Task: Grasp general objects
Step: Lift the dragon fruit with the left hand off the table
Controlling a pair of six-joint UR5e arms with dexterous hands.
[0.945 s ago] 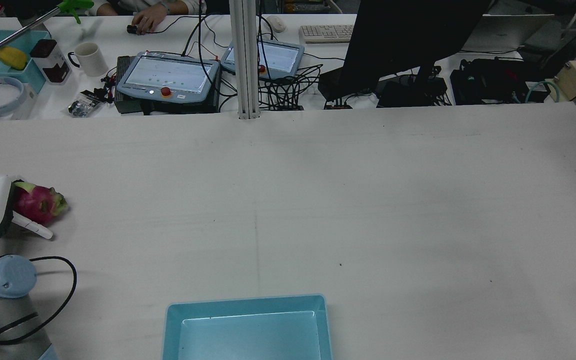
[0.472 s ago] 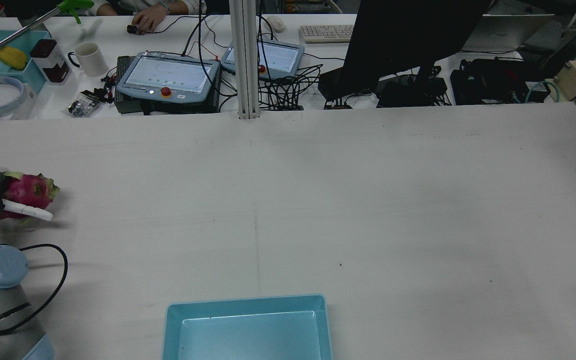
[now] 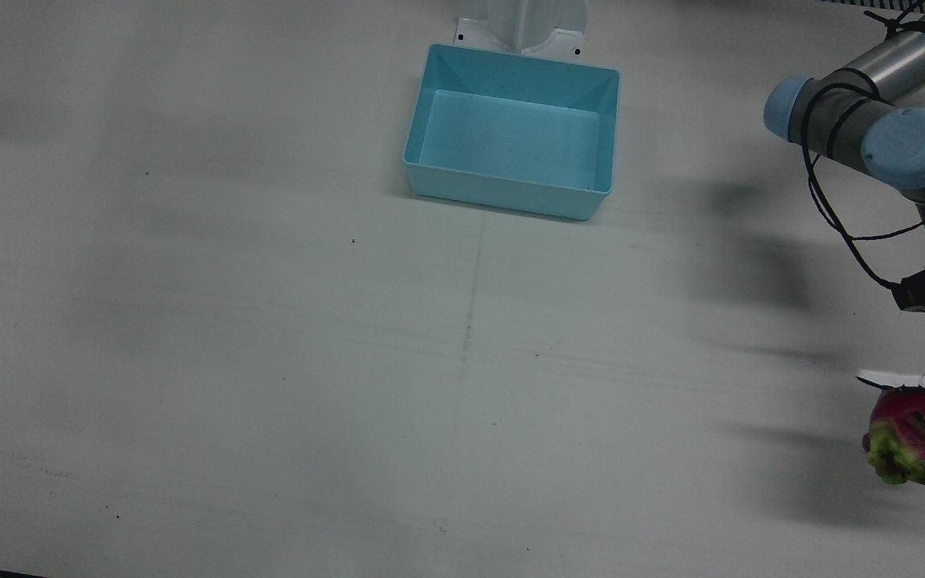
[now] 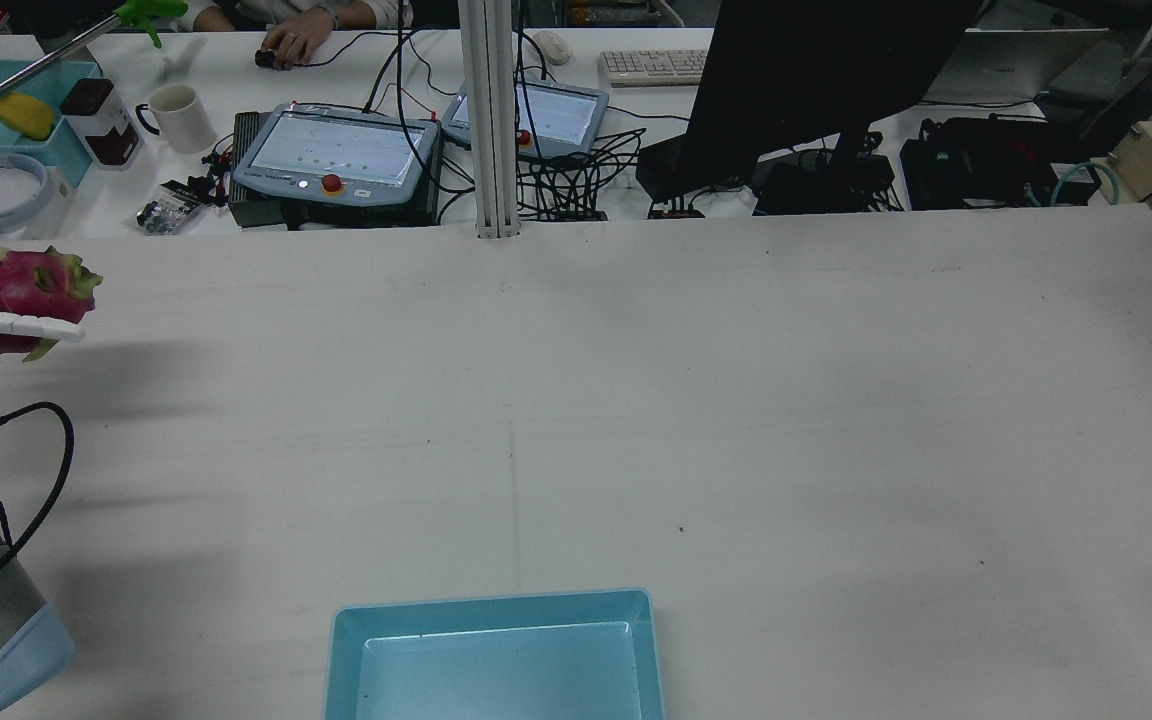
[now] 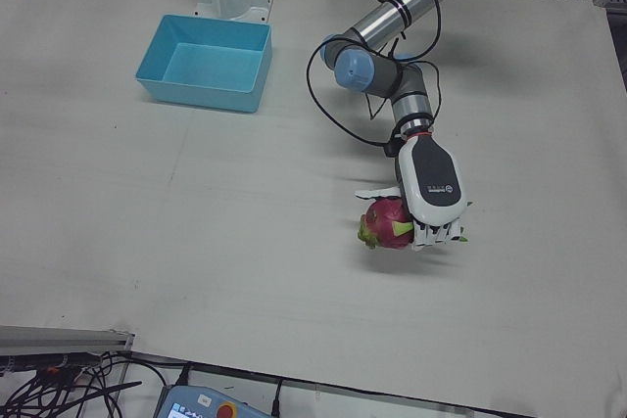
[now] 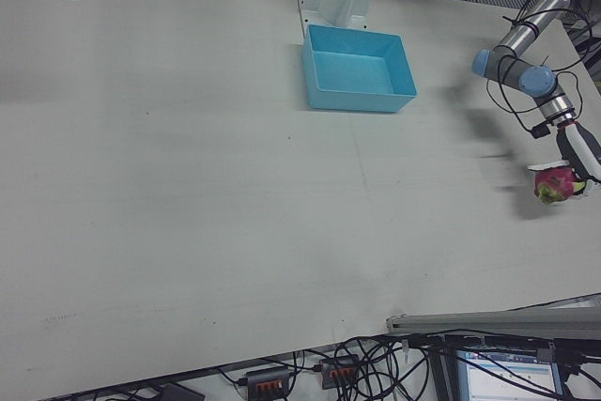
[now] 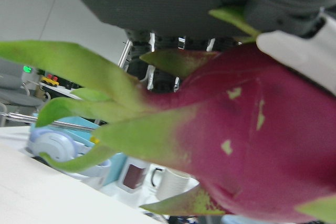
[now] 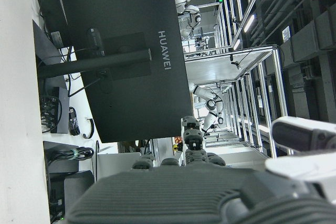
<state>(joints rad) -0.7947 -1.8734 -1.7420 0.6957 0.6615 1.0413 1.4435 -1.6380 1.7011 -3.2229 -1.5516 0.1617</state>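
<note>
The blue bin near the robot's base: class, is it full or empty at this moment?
Empty. The blue bin shows only its bare floor; the dragon fruit is held in the left hand.

- Left arm [image 5: 411, 2] reaches far out over its side of the table, elbow bent, forearm angling down to the wrist.
- Left hand [image 5: 431, 193] hangs clear above the table, white fingers [image 5: 380, 192] curled round the dragon fruit [image 5: 387, 225].
- Right hand [image 8: 210, 192]: its dark palm and white thumb show; its state is unclear.
</note>
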